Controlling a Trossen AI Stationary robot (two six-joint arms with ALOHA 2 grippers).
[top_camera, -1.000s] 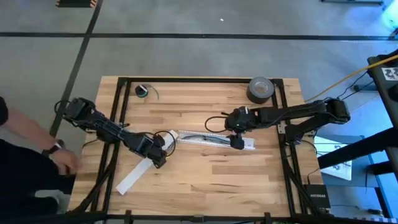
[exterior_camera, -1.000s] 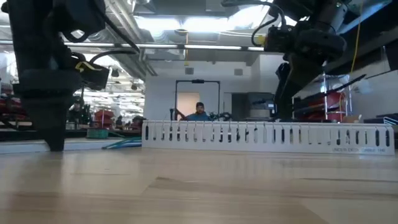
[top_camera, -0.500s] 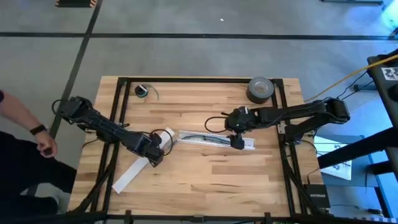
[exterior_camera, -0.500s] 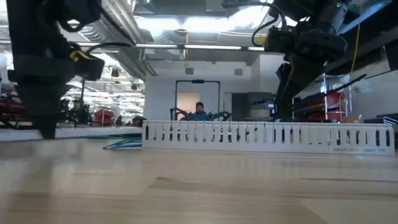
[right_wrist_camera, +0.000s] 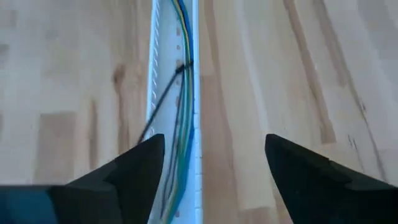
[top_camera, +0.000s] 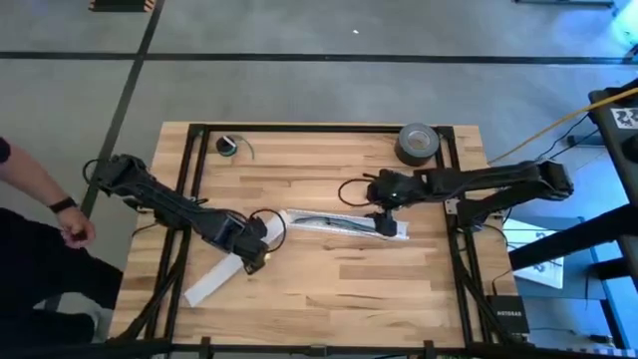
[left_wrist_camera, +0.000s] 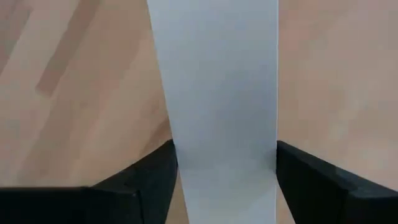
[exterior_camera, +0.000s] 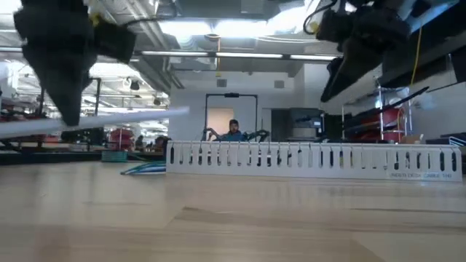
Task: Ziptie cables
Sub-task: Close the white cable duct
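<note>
Right hand hovers spread and empty; cables and ziptie lie in the slotted white channel directly ahead between its fingers. Left hand clamps a flat white strip. Low view alone shows that strip lifted off the bench.

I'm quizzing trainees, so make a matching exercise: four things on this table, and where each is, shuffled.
1 flat white strip
2 cables
3 tape roll
4 right hand

A inside the slotted channel
B by a table corner
C gripped by the left hand
D open, over the channel

Pairs: 1-C, 2-A, 3-B, 4-D
</note>
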